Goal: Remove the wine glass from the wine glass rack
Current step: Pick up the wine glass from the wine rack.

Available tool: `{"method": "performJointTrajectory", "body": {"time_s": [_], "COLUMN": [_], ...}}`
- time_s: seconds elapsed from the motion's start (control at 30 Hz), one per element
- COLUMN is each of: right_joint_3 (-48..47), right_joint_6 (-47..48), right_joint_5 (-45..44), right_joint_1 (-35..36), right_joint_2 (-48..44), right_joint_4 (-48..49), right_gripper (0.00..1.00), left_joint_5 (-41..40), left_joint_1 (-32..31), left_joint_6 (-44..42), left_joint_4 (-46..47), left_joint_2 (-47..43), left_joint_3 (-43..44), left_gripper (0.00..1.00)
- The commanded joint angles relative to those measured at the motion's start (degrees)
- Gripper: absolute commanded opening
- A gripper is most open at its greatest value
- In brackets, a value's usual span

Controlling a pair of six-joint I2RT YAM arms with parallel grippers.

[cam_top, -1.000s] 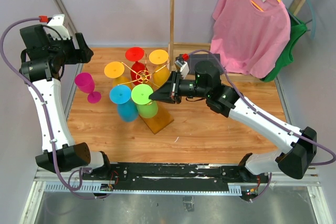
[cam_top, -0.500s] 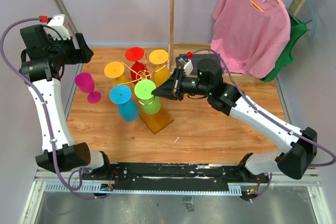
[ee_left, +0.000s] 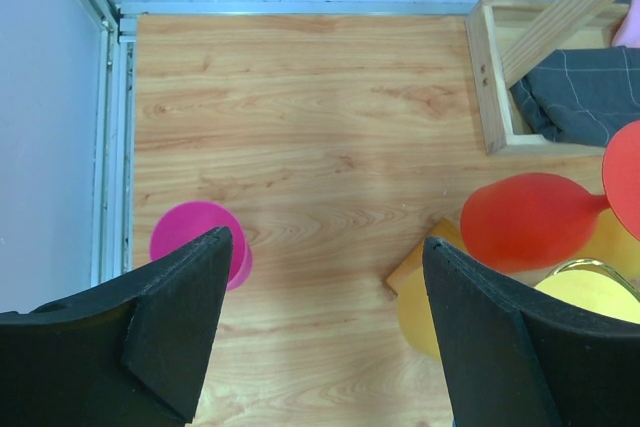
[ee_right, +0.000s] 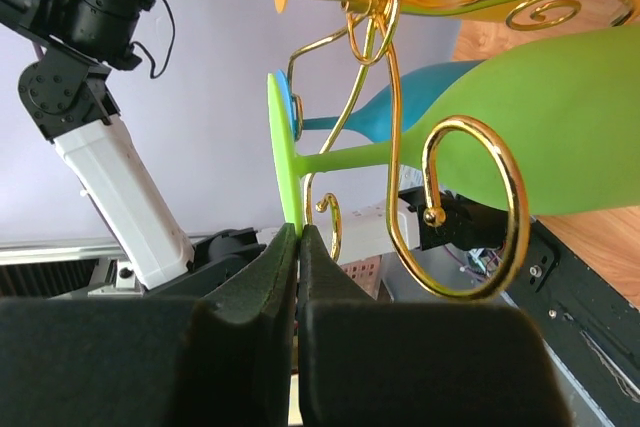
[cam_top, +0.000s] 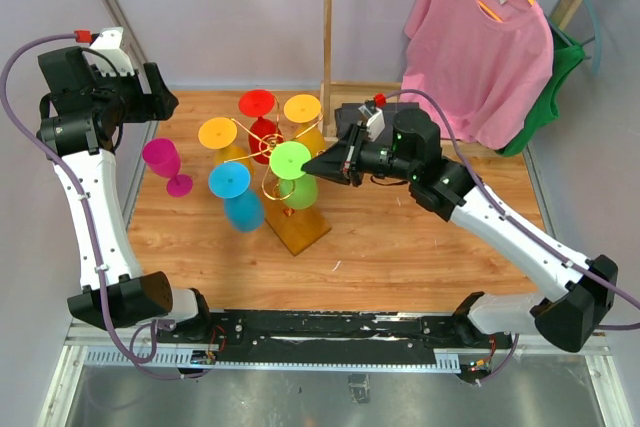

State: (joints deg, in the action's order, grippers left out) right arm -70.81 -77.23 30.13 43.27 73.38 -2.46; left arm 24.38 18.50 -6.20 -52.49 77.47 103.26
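The wine glass rack [cam_top: 299, 229] is a gold wire stand on a wooden base at mid-table. Its curled arms [ee_right: 470, 127] show close up in the right wrist view. My right gripper [cam_top: 310, 165] is shut on the foot disc of the green wine glass [cam_top: 291, 160]. The glass hangs upside down, its stem still inside a gold curl. In the right wrist view my gripper [ee_right: 299, 232] pinches the foot's edge and the green bowl [ee_right: 560, 137] lies to the right. My left gripper [cam_top: 165, 102] is open and empty, high above the pink glass [ee_left: 190, 235].
Red [cam_top: 257, 103], yellow [cam_top: 302, 108], orange [cam_top: 217, 132] and blue [cam_top: 229, 180] glasses hang on the rack. The pink glass [cam_top: 163, 159] stands on the table to its left. A wooden post [cam_top: 327, 17] and a tray with dark cloth [ee_left: 580, 87] are behind. A pink shirt [cam_top: 478, 47] hangs at the back right.
My right gripper has drawn back to the right and away from the near edge with the green glass's foot in it, so the glass has slid along the rack arm. The left arm has not moved.
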Motion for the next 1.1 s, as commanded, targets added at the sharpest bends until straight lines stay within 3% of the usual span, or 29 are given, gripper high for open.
{"method": "performJointTrajectory", "body": {"time_s": [0.0,1.07], "right_joint_3": [0.9,7.9], "right_joint_6": [0.0,-0.4], "right_joint_5": [-1.0,-1.7], "right_joint_1": [-1.6,-1.7], "right_joint_2": [-3.2,-18.2], "right_joint_4": [-1.4,-11.6], "right_gripper": [0.01,0.01], "left_joint_5": [1.1,0.3], "left_joint_1": [-0.1,-0.1], "left_joint_6": [-0.5,1.6], "left_joint_4": [0.3,0.2], "left_joint_2": [0.1,2.0], "left_joint_3": [0.0,1.8], "left_gripper": [0.82,0.82]}}
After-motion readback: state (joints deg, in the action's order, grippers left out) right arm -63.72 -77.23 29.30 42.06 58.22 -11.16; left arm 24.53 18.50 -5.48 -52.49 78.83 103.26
